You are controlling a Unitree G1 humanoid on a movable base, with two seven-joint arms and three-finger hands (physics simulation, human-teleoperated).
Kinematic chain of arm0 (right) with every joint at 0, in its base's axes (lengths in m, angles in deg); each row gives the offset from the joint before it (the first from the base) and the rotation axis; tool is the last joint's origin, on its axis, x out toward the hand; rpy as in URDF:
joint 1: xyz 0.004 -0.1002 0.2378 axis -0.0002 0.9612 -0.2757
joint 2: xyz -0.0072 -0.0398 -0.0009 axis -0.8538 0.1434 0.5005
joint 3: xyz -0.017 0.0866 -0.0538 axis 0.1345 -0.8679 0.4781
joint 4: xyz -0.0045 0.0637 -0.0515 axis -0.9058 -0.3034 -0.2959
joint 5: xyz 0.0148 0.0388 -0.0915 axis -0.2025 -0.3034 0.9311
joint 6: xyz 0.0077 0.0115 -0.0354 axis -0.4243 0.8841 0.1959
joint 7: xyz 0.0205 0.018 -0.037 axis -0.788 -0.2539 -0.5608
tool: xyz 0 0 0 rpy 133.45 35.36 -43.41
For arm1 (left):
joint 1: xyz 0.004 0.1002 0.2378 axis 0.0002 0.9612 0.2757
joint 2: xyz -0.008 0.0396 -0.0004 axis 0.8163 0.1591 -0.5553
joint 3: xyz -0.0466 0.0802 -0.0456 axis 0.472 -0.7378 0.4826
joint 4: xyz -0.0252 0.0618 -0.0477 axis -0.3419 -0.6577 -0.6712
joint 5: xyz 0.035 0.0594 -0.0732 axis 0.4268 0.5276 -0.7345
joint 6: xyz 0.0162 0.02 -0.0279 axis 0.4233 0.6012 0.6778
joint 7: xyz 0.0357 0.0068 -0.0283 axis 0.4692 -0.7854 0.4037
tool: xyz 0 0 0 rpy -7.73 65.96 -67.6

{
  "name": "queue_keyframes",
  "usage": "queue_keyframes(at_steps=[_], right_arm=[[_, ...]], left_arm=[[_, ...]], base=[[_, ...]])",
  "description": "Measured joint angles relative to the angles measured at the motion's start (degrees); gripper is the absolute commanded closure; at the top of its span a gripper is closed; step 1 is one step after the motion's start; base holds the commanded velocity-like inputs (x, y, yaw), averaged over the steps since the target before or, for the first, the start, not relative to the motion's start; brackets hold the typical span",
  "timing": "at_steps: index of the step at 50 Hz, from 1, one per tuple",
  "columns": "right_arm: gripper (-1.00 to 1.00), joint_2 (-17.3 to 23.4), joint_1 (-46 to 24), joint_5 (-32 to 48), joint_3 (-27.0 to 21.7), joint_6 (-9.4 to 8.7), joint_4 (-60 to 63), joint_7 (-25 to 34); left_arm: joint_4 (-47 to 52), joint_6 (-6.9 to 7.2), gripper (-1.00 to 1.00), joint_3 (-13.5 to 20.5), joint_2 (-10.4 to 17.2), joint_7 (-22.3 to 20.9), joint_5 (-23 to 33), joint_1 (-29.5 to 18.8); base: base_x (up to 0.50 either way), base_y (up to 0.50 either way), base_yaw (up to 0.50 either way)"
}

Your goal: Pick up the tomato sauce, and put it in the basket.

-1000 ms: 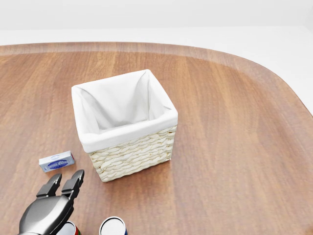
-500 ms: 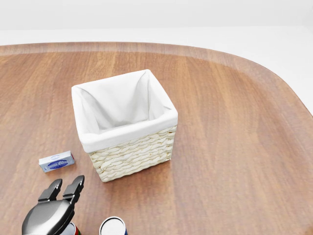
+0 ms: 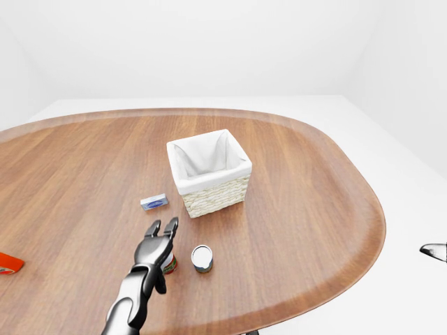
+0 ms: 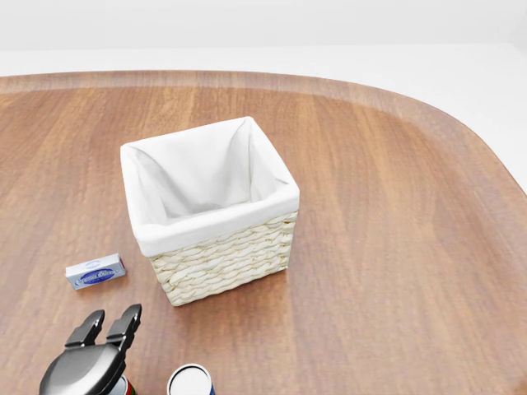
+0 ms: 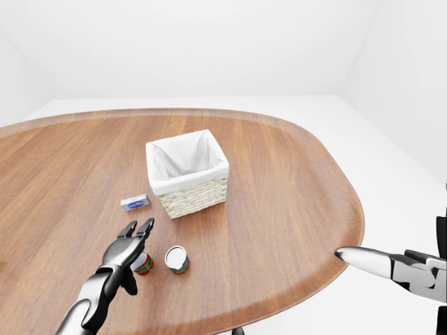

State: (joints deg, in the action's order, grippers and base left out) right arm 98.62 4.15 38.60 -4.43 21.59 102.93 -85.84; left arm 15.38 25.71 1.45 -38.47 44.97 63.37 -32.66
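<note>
The tomato sauce can [image 3: 170,264] has a red label and stands on the wooden table, near the bottom left of the left-eye view. My left hand [image 3: 162,227] hovers just over it with its fingers spread open, and hides most of the can. In the head view only a sliver of the can [image 4: 126,385] shows under the hand [image 4: 107,318]. The wicker basket [image 3: 216,192] with a white lining stands empty above and to the right of the hand. My right hand [image 5: 380,264] is stretched out beyond the table's right edge and holds nothing.
A second can [image 3: 202,257] with a white top and a blue label stands just right of the tomato sauce. A small blue-and-white box [image 3: 154,202] lies left of the basket. A red thing [image 3: 8,263] lies at the left edge of the left-eye view.
My left hand has slid down a little in the head view, drawing closer over the red can. The basket, box and cans have not moved.
</note>
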Motion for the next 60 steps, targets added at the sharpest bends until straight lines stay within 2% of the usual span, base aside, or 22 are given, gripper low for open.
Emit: queue_keyframes(at_steps=[29, 56, 57, 58, 59, 60], right_arm=[[-1.00, -0.25, 0.13, -0.43, -0.72, 0.00, 0.00, 0.43], [-1.00, -0.52, 0.38, -0.69, -1.20, 0.00, 0.00, 0.62], [-1.00, -0.53, 0.40, -0.72, -1.24, 0.00, 0.00, 0.64], [-1.00, -0.57, 0.41, -0.73, -1.28, 0.00, 0.00, 0.67], [-1.00, -0.61, 0.43, -0.76, -1.32, 0.00, 0.00, 0.71], [-1.00, -0.65, 0.44, -0.78, -1.36, 0.00, 0.00, 0.74]], left_arm=[[-8.01, 0.00, -1.00, -0.48, 1.26, 3.94, -0.66, -3.36], [-17.28, 0.00, -1.00, -2.25, 1.86, 7.88, -0.87, -7.04], [-17.79, 0.00, -0.89, -2.33, 1.88, 8.04, -0.89, -7.24], [-18.26, 0.00, -0.33, -2.41, 1.91, 8.21, -0.92, -7.42], [-18.68, 0.00, 0.80, -2.48, 1.93, 8.34, -0.97, -7.57], [-19.06, 0.00, 1.00, -2.54, 1.95, 8.42, -1.03, -7.69]], base=[[0.00, 0.00, 0.00], [0.00, 0.00, 0.00], [0.00, 0.00, 0.00], [0.00, 0.00, 0.00], [0.00, 0.00, 0.00], [0.00, 0.00, 0.00]])
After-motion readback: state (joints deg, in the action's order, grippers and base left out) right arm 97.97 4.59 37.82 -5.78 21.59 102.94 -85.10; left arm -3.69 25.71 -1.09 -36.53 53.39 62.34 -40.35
